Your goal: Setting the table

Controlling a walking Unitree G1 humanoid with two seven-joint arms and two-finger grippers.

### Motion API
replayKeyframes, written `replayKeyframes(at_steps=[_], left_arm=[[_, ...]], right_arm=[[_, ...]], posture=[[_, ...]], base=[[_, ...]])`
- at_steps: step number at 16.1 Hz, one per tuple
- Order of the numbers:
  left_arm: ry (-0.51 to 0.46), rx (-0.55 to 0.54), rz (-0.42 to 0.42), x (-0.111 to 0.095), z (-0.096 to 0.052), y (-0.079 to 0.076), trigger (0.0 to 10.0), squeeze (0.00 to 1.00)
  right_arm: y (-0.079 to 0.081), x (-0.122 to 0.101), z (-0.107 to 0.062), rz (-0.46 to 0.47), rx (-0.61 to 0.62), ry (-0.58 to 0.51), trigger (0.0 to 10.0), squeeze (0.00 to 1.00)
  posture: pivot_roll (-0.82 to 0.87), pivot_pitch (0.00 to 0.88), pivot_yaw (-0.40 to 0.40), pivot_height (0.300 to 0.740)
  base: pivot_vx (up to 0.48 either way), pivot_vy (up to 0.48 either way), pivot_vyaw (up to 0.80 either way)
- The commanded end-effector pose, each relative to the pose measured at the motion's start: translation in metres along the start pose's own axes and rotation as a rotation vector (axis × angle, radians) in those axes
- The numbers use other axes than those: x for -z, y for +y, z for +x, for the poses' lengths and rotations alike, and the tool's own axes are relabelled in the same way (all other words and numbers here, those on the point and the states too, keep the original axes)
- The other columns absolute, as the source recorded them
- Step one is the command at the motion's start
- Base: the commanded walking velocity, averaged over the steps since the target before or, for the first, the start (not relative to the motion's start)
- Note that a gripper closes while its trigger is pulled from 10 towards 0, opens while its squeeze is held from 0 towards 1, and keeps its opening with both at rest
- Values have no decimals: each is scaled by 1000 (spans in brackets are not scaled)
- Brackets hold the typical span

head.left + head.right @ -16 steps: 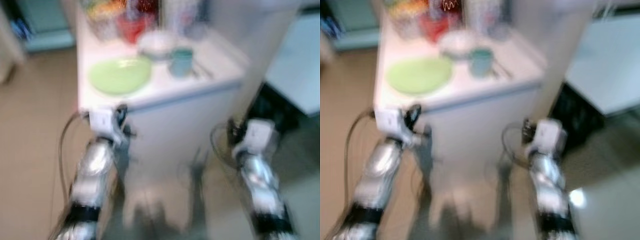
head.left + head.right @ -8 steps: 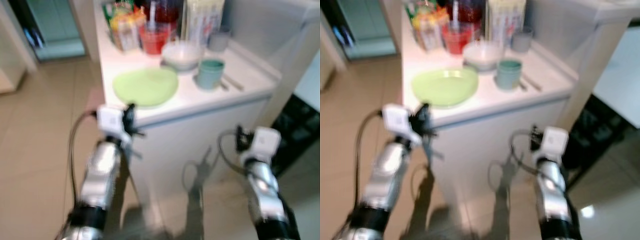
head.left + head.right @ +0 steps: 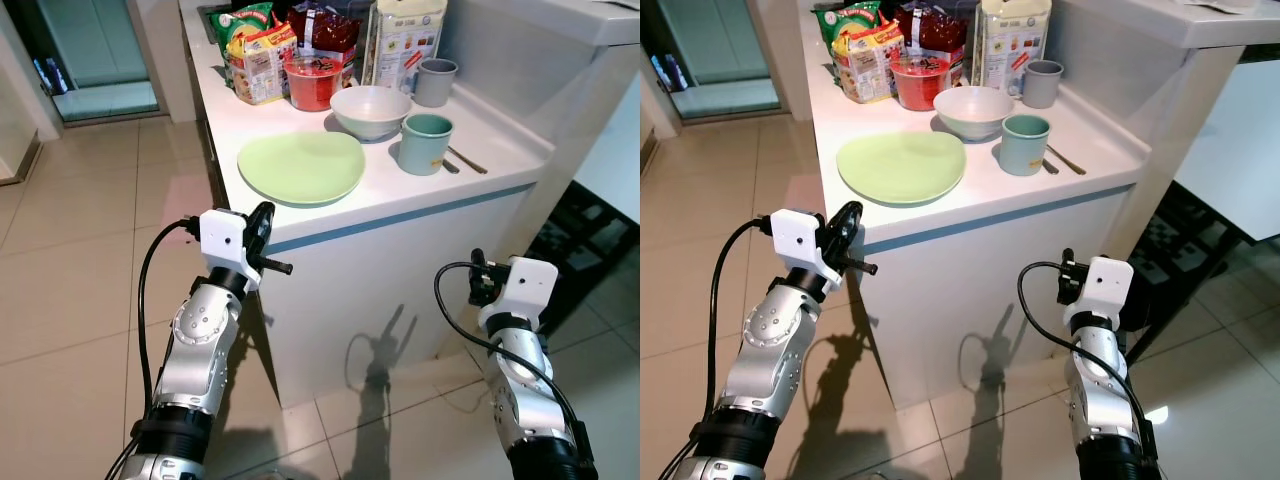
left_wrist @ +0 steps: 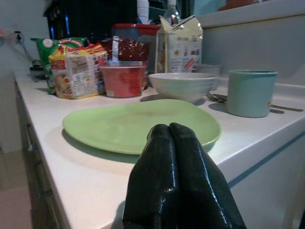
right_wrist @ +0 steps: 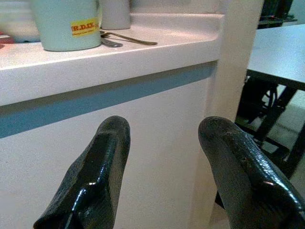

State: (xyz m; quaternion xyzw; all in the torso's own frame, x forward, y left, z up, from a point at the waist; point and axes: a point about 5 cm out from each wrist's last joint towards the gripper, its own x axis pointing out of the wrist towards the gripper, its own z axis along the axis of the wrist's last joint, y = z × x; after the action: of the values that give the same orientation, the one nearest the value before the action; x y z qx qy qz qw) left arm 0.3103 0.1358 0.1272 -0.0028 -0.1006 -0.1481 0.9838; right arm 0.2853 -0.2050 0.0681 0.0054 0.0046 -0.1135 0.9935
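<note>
Plate point(image 3: 301, 167): pale green, plain. Bowl point(image 3: 371, 110): white. Mug point(image 3: 424, 143): teal-green, with a yellow label in the right wrist view. Cup point(image 3: 435, 82): grey. Tub point(image 3: 313, 82): red. Packets point(image 3: 256, 60): green, yellow and red print. Counter point(image 3: 480, 145): white top, blue stripe along the edge. Floor point(image 3: 70, 260): beige tiles.
</note>
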Motion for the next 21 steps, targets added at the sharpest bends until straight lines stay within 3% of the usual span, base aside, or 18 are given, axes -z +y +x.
replayKeyframes(at_steps=[1,10,21], left_arm=[[-2,13,20,-4,3,-1,10000,0],[1,18,36,-4,3,0,10000,0],[-10,38,55,-8,6,2,10000,0]], right_arm=[[0,-4,1,-2,-1,-17,10000,0],[1,-2,0,-3,-5,-7,10000,0],[4,-5,-2,-12,-18,-36,10000,0]], posture=[[15,0,32,740],[18,0,34,740],[17,0,34,740]], base=[[480,0,0],[460,0,0],[0,0,0]])
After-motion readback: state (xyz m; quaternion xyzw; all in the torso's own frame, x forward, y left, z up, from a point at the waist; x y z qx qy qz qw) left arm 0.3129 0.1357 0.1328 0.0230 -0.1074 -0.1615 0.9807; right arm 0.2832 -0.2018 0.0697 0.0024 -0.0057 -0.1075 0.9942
